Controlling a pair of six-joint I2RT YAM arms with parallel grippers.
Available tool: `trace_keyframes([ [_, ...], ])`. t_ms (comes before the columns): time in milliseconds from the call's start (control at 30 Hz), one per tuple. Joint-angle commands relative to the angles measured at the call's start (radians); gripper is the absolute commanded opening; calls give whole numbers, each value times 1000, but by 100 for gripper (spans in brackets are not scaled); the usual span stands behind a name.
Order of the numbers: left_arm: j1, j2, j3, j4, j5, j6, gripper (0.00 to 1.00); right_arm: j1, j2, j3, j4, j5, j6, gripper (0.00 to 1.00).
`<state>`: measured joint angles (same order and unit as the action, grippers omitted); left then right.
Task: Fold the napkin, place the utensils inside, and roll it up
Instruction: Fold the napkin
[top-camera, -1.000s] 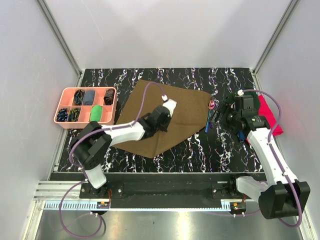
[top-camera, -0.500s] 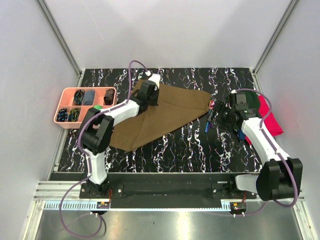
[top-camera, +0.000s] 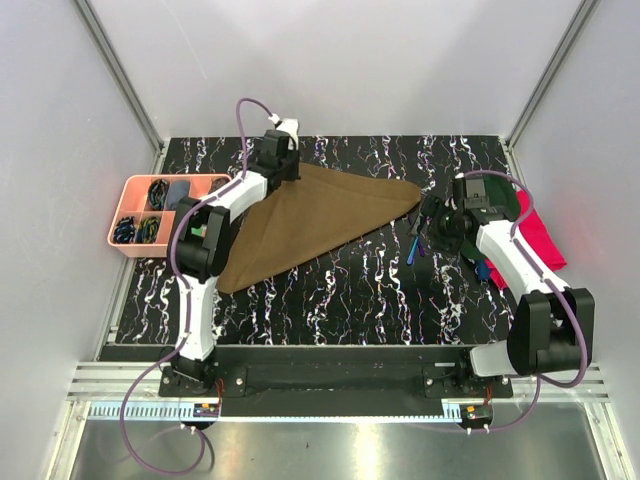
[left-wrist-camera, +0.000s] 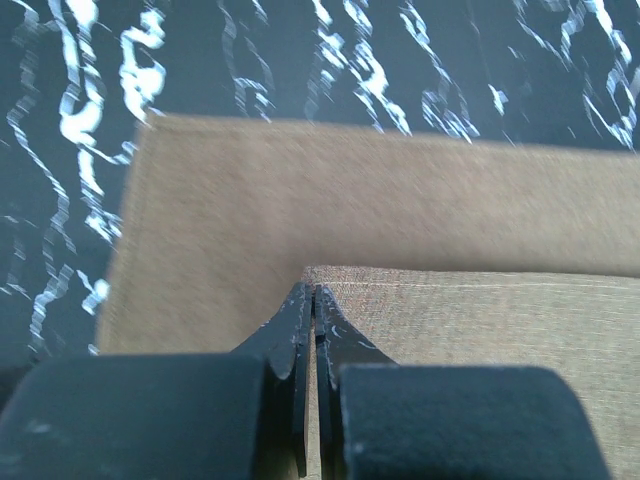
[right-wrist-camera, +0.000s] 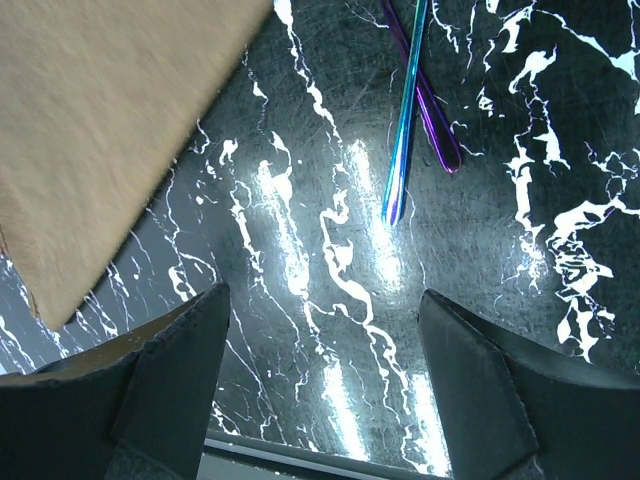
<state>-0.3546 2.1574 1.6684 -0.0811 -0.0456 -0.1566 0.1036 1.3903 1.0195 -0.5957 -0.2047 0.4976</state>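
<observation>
The olive-brown napkin (top-camera: 310, 220) lies folded into a triangle on the black marbled table. My left gripper (top-camera: 284, 168) is at the napkin's far left corner, shut on the corner of the upper layer. In the left wrist view the closed gripper (left-wrist-camera: 314, 291) pinches that napkin (left-wrist-camera: 460, 330) edge just above the lower layer. The utensils (top-camera: 417, 244) lie just in front of the napkin's right tip. My right gripper (top-camera: 440, 226) hovers over them, open and empty. In the right wrist view the gripper (right-wrist-camera: 322, 296) is wide open and two slim iridescent utensils (right-wrist-camera: 408, 120) lie ahead of it.
A pink tray (top-camera: 118, 212) with small items in its compartments stands at the left. A bright red cloth (top-camera: 546, 240) and a dark green cap (top-camera: 508, 204) lie at the right behind the right arm. Grey walls close in the table.
My left gripper carried the napkin corner from the cloth's middle to its far left corner, folding it into a triangle. My right gripper shifted slightly over the utensils.
</observation>
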Motion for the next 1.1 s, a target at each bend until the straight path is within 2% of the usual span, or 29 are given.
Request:
trace_keyframes([
  [0,43,48,112,14,41,25,0,-4,27,44,28,-25,-22,84],
  [167,66,114,208,-3,108,26,0,-4,45,48,30,-25,-28,83],
  [400,100,179,290,-16,130,20,0,-5,75,57,36,-28,-31,83],
  [1067,144,271,447,-34,127,-6,0,-4,139,77,53,-50,-42,82],
])
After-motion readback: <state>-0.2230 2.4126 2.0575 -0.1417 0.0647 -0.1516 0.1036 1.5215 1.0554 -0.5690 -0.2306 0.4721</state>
